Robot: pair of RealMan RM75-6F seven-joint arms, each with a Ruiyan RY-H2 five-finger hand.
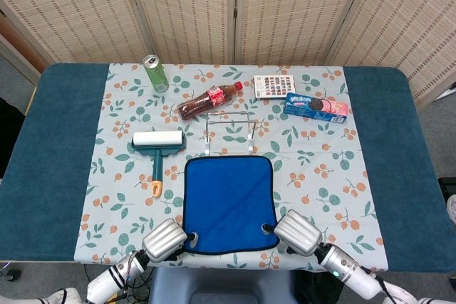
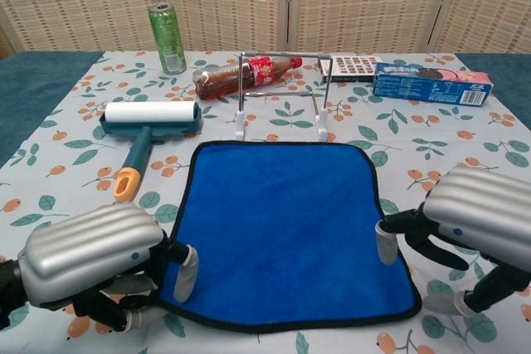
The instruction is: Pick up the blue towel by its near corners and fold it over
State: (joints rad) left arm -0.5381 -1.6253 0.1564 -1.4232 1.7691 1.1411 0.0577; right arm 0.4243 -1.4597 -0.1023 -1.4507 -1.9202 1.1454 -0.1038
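I see a table [image 1: 50, 147] covered in teal cloth, with a floral tablecloth [image 1: 320, 176] laid over its middle. Taking the wire rack [image 1: 229, 133] as my landmark: the blue towel [image 1: 229, 201] lies flat just in front of it, the cola bottle [image 1: 210, 100] lies on its side just behind, the lint roller [image 1: 157, 146] sits to its left, the green can [image 1: 155, 72] stands far back-left, and the patterned box [image 1: 273, 86] and cookie pack [image 1: 316, 107] lie back-right.

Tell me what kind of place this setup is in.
Probably an indoor robot test station, not a home: a table with a floral cloth, woven folding screens behind it, and unrelated items like a lint roller and soda can.
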